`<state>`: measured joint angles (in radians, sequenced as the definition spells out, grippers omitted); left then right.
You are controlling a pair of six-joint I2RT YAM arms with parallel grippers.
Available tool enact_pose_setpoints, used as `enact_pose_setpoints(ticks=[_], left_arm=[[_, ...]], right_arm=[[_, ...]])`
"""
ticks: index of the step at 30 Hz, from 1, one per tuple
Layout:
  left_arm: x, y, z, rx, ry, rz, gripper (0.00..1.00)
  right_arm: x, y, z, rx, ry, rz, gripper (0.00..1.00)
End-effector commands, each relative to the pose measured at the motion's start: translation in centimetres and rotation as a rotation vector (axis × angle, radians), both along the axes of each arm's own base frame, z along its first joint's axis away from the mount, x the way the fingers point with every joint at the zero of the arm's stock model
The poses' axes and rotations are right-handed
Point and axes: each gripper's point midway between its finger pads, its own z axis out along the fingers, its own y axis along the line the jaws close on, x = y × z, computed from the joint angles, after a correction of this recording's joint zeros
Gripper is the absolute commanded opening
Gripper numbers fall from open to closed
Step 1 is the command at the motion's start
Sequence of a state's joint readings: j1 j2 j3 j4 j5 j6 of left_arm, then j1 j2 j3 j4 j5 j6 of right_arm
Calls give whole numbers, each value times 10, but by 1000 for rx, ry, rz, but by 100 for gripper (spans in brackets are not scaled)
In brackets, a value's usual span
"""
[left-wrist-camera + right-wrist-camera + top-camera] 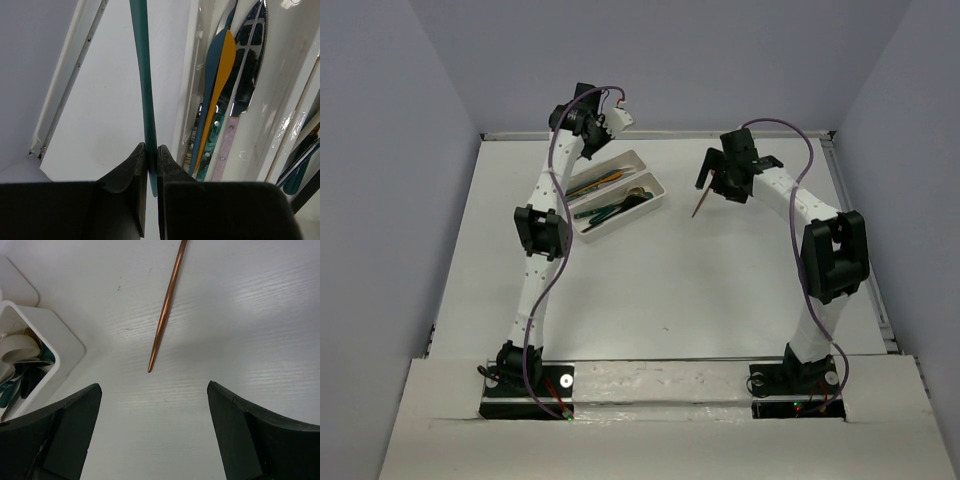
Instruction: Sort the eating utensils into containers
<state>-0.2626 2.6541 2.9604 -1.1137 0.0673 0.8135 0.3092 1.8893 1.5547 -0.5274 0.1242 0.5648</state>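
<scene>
"Teal utensil (145, 75) in the left pincer (151, 147): is it gripped?"

"Yes. The jaws are pinched narrow on its shaft, which runs straight out ahead of the fingertips."

"And the containers?"

"One tray (189, 70) lies just right of that pincer. An orange-handled knife (220, 85) and a silver knife (250, 75) lie lengthwise inside it."

"The right pincer (152, 387)?"

"It's spread wide, with nothing between the fingers. A copper rod (165, 310) lies on the table (260, 315) ahead of it. The thin end points back at the gap and touches neither finger. Off to its left is another tray (60, 347), with a cream spoon (17, 347) inside."
</scene>
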Motion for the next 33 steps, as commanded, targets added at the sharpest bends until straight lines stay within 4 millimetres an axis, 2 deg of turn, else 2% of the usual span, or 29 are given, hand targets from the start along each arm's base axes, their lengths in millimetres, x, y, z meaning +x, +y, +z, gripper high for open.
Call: enact_pose_setpoints(ticks=[1, 3, 4, 5, 7, 9, 10, 11, 13, 14, 16, 19, 22, 23, 25, 29, 33], left_arm=[[-31, -14, 115, -114, -156, -35, 0], [-53, -27, 112, -151, -86, -71, 0], [-75, -35, 140, -211, -97, -119, 0], [-91, -40, 115, -210, 0, -138, 0], [-94, -47, 124, -263, -42, -141, 0], [-91, -37, 129, -253, -151, -100, 0], [-92, -33, 123, -225, -166, -93, 0], [-96, -23, 103, -165, -146, -66, 0], [-95, -17, 84, -105, -118, -67, 0], [-93, -12, 68, -72, -93, -52, 0], [-80, -6, 65, -34, -134, -30, 0], [-64, -8, 67, -33, -173, -16, 0], [-52, -8, 59, -22, -175, -3, 0], [-50, -1, 51, 18, -173, 15, 0], [-46, 1, 46, 34, -188, 12, 0], [-40, 8, 10, 96, -138, 18, 0], [-29, 12, -1, 109, -135, 44, 0]], right_arm=[[2, 0, 32, 1, -65, -1, 92], [2, 1, 31, 6, -63, 2, 92], [2, 2, 30, 9, -57, 6, 92], [2, 3, 29, 11, -57, 8, 92], [2, 4, 27, 15, -51, 11, 92], [4, 6, 25, 17, -46, 19, 92], [5, 7, 23, 18, -43, 26, 92], [8, 9, 23, 23, -42, 32, 92], [9, 13, 22, 36, -38, 46, 92], [9, 15, 21, 42, -35, 53, 92], [10, 16, 20, 45, -32, 58, 92], [11, 16, 19, 39, -32, 65, 92], [12, 15, 19, 31, -35, 62, 92], [14, 15, 19, 28, -36, 63, 93], [17, 15, 19, 22, -40, 65, 92], [33, 11, 8, -10, -37, 15, 92], [49, -6, -12, -41, -8, -74, 90]])
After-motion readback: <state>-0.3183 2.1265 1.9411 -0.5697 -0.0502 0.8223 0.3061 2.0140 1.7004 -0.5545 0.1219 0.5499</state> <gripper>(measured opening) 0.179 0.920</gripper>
